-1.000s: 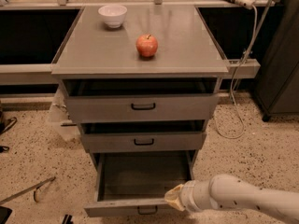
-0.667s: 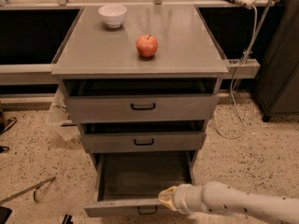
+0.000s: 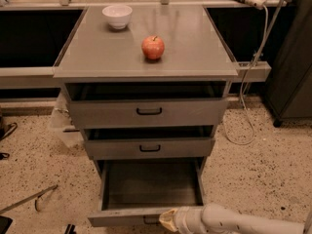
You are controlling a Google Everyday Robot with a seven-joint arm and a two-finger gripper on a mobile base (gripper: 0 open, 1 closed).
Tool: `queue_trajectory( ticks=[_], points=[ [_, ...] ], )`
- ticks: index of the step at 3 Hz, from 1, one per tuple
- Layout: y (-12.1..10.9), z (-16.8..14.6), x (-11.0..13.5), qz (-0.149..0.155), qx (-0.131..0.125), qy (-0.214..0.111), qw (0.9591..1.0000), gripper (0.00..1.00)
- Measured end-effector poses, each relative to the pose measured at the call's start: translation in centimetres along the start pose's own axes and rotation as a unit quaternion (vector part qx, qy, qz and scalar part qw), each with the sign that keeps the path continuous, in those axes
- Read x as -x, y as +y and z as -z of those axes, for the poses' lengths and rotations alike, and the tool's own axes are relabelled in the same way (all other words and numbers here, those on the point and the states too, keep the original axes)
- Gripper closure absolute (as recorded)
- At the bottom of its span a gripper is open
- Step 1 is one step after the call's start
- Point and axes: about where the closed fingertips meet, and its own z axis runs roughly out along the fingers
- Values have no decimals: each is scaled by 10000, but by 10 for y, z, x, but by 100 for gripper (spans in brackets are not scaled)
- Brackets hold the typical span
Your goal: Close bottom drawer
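At the near edge, the white arm's pale, tan-tipped gripper [image 3: 166, 219] sits at the front panel of the grey metal bottom drawer [image 3: 122, 217], seemingly touching it just right of its middle; whether the gripper is parted or closed I cannot tell. That drawer, lowest of three, is pulled far out over the speckled terrazzo floor [image 3: 263, 174], its low flat front nearest the camera and its dark bare interior exposed. Above it, the grey middle drawer [image 3: 149, 148] with a black loop handle is open slightly, as is the taller grey top drawer [image 3: 148, 112]. Farther back, on the flat grey cabinet top [image 3: 195, 48], stand a red apple [image 3: 153, 48] and, beyond it, a small white bowl [image 3: 117, 16].
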Motion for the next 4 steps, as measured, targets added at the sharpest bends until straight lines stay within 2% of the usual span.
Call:
queue_trajectory(
  ticks=[1, 2, 3, 4],
  points=[
    [12, -25, -51, -498, 173, 35, 9986, 100],
    [12, -25, -51, -498, 173, 35, 9986, 100],
    [-21, -48, -48, -535, 66, -242, 9983, 100],
    [-21, -48, -48, -538, 67, -248, 9982, 100]
  ],
)
